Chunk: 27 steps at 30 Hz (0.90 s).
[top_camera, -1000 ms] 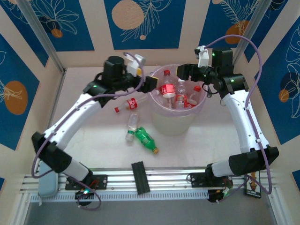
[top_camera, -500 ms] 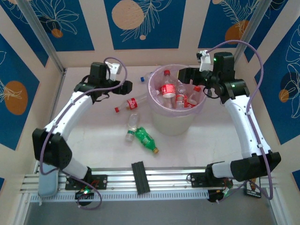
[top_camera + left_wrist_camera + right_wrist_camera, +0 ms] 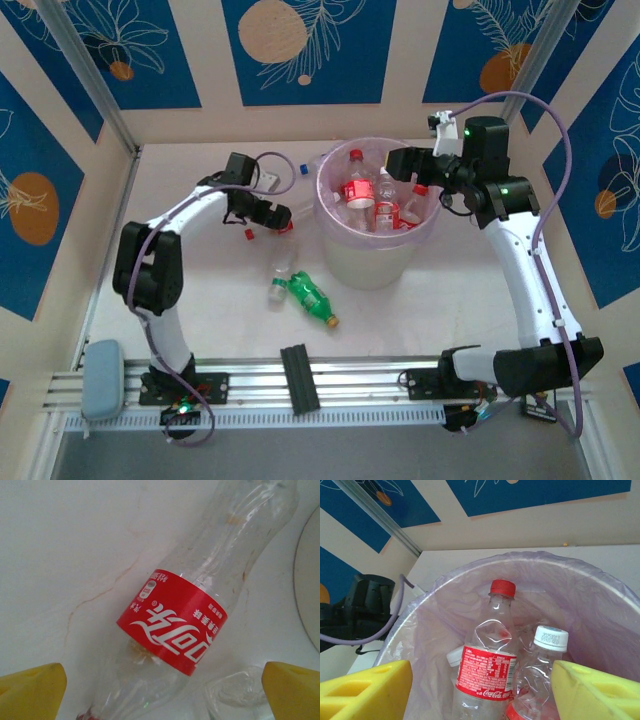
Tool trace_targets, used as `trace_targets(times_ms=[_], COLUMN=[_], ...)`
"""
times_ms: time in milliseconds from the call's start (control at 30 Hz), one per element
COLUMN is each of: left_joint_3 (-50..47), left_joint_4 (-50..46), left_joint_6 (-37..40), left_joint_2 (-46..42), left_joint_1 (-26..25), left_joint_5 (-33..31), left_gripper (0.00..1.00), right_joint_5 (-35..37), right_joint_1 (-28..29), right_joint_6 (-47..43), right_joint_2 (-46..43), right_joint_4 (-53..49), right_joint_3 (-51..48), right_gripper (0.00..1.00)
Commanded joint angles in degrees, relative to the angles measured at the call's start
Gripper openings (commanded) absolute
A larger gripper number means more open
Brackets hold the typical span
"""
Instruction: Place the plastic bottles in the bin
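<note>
Several clear plastic bottles [image 3: 360, 190] sit in the lilac-lined cream bin [image 3: 372, 268]; at least 3 lie on the tabletop [image 3: 200, 300]. Left gripper [image 3: 163, 690], wide open, straddles a red-labelled bottle [image 3: 172, 630]; right gripper [image 3: 480, 690] hangs empty, part-open, above the bin.

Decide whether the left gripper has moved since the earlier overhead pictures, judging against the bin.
Yes. The left gripper has pulled leftward away from the bin and now hangs, jaws open, over a red-labelled bottle.
</note>
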Motion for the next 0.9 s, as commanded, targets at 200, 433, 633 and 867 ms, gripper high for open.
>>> trace_targets(times_ms=[200, 433, 633, 867], left_joint_3=[5.82, 9.19, 9.56, 10.95], left_joint_4=[-1.34, -1.73, -1.2, -1.91], left_joint_6=[2.22, 1.44, 0.82, 0.47], left_joint_2=[6.97, 11.63, 13.72, 15.51], left_joint_1=[-0.09, -0.39, -0.53, -0.61], left_joint_5=[2.92, 3.8, 3.71, 4.16], left_gripper=[1.0, 1.0, 0.98, 0.91], right_joint_5=[-0.51, -0.79, -0.52, -0.78], right_joint_1=[-0.63, -0.69, -1.13, -1.32], right_joint_6=[0.67, 0.78, 0.47, 0.79], right_joint_2=[-0.88, -0.35, -0.69, -0.84], right_joint_4=[-0.03, 0.1, -0.2, 0.06], right_joint_3=[-0.76, -0.91, -1.17, -1.64], right_gripper=[0.74, 0.74, 0.74, 0.73])
